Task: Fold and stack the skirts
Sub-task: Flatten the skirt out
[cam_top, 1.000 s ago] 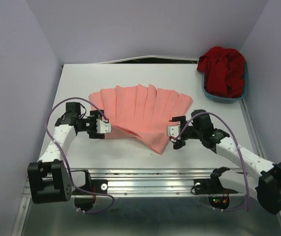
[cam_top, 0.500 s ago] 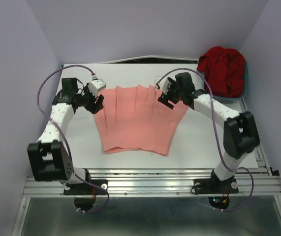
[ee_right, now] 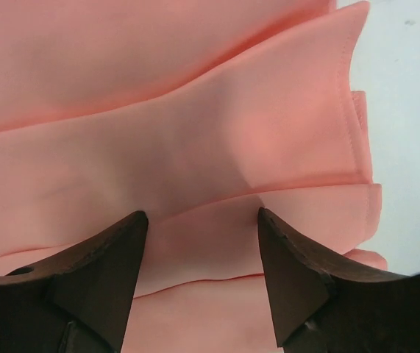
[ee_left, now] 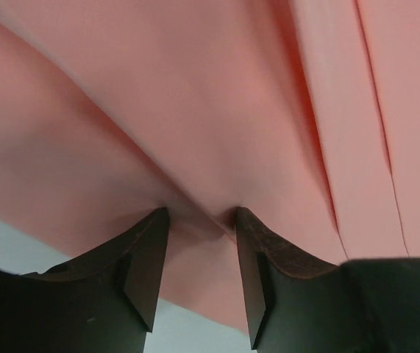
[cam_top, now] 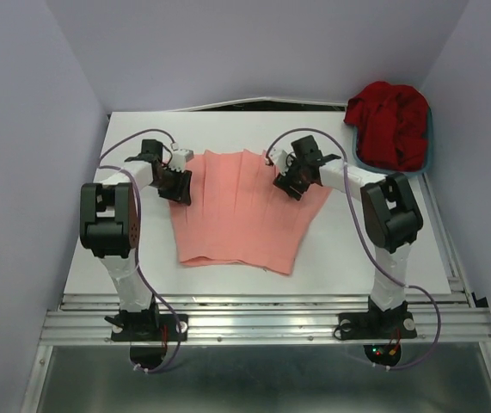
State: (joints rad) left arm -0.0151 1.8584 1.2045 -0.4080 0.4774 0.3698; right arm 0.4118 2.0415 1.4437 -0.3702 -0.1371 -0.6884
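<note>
Top external view: pink skirt [cam_top: 241,211] lies flat mid-table, white table [cam_top: 357,245] showing past every edge, left gripper [cam_top: 179,182] and right gripper [cam_top: 286,179] pressing its far corners, jaws apart; red skirt [cam_top: 391,125] fills the far-right basin [cam_top: 389,175].

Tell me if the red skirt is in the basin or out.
In. The red skirt sits heaped in the teal basin, whose rim shows around its near side.

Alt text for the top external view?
A salmon-pink pleated skirt lies flat on the table, with the left gripper and right gripper at its far corners. A red skirt is heaped in a teal basin at far right.
</note>
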